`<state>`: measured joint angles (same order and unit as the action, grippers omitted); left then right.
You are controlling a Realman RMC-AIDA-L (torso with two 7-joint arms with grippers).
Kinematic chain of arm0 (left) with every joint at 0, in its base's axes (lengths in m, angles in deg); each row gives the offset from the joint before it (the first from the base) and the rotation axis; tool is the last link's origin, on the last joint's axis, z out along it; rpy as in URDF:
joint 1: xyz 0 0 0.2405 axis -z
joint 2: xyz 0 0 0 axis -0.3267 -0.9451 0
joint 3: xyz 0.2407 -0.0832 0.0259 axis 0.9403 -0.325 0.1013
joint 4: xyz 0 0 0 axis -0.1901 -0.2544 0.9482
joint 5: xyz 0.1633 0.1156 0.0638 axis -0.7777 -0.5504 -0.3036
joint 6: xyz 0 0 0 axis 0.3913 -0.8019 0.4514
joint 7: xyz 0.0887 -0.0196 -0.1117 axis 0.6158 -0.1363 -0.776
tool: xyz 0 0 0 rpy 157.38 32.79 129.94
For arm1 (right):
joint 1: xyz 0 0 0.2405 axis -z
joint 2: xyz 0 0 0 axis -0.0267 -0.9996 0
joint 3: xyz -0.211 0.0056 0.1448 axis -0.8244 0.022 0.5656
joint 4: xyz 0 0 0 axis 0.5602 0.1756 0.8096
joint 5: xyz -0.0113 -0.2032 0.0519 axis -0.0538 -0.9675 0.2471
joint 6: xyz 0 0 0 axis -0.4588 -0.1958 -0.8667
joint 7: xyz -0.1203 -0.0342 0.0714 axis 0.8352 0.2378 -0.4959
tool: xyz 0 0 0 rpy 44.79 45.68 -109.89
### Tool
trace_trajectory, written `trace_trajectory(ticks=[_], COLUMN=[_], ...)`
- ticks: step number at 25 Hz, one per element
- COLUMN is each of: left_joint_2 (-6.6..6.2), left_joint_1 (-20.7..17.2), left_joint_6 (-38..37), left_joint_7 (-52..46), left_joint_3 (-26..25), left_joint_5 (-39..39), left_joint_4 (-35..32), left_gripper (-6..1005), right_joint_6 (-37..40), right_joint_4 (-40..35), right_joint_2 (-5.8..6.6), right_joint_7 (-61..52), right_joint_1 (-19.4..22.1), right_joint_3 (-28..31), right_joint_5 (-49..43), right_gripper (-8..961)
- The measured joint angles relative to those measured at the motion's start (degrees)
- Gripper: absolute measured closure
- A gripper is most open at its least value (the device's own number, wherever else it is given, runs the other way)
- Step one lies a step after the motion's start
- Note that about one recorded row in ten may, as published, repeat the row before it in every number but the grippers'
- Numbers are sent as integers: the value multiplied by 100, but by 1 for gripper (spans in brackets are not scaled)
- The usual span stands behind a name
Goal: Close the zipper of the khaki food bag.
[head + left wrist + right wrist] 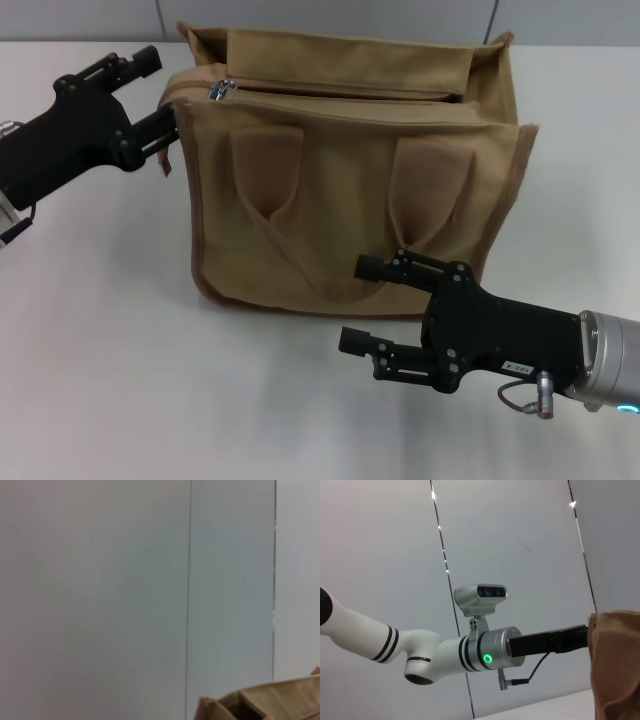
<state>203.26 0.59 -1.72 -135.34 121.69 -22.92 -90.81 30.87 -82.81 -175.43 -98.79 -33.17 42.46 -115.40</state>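
Observation:
The khaki food bag [350, 170] stands upright in the middle of the table, a looped handle hanging flat on the front. The zipper [340, 90] runs along its top, with the silver pull tab [222, 89] at the left end and a thin dark slit along the line. My left gripper [167, 90] is open at the bag's top left corner, just left of the pull tab, its lower finger against the bag's side. My right gripper [358, 304] is open and empty, low in front of the bag's bottom front edge. A bag corner also shows in the left wrist view [260, 702] and the right wrist view [617, 665].
The bag stands on a white table [100, 350] with a grey panelled wall [330, 15] behind it. The right wrist view shows my left arm [485, 655] reaching to the bag.

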Motion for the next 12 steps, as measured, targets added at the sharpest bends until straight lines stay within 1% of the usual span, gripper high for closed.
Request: trace_trajectory(ticks=[5, 9, 12], left_joint_2=[1, -17, -19], left_joint_1=[-36, -21, -18], left_joint_6=[-135, -118, -112], left_joint_7=[245, 253, 254], left_joint_3=[-17, -50, -42], left_joint_5=[110, 420, 472], left_joint_4=[189, 471, 506], left_gripper=[428, 515, 580], right_joint_6=[0, 0, 3], right_joint_4=[73, 86, 100], right_joint_2=[0, 0, 0], right_joint_7=[143, 165, 181], right_joint_1=[17, 26, 21], right_joint_3=[31, 60, 62], right_joint_5=[0, 0, 0], right_gripper=[196, 197, 197])
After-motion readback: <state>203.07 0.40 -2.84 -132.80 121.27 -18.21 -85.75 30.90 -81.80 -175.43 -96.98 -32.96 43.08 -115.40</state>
